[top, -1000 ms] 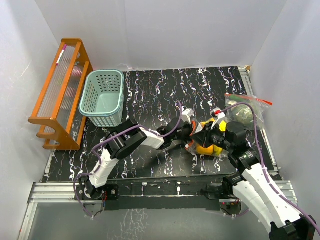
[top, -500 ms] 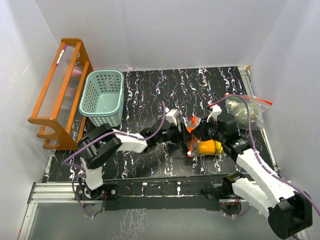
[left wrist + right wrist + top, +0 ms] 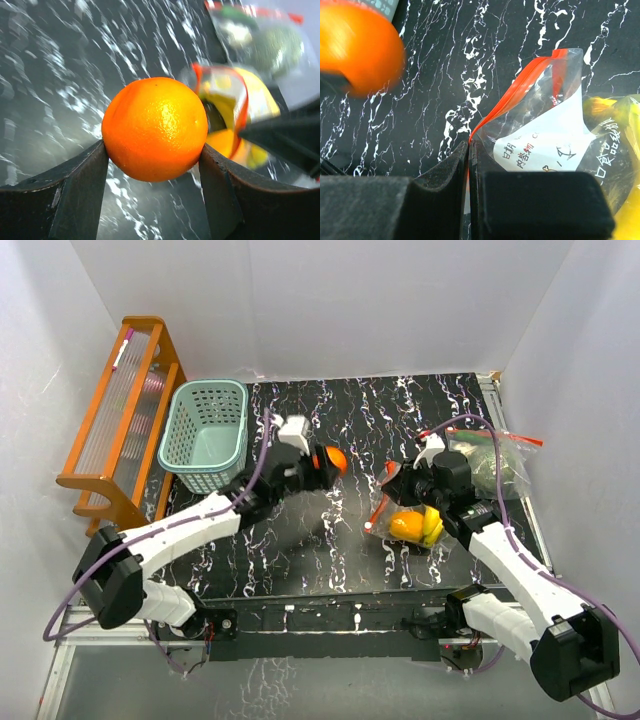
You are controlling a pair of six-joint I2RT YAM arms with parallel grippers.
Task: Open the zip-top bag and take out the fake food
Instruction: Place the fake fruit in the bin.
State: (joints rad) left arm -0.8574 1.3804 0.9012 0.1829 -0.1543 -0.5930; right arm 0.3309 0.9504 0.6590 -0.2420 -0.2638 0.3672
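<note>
Round glossy orange plastic fruit (image 3: 155, 129) hangs clamped in our left gripper (image 3: 320, 462) above the middle of the black marbled bench (image 3: 300, 560). Toward the right edge, our right gripper (image 3: 469, 150) pinches the red rim of the clear plastic zip-top bag (image 3: 545, 135) (yellow banana bunch (image 3: 432, 525), yellow-orange bell pepper (image 3: 405, 527) inside).

Orange (image 3: 335, 459) now out of bag (image 3: 383, 508)

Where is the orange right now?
In the overhead view the orange sits clamped in the left gripper over the table's middle, between the teal basket and the zip-top bag.
</note>
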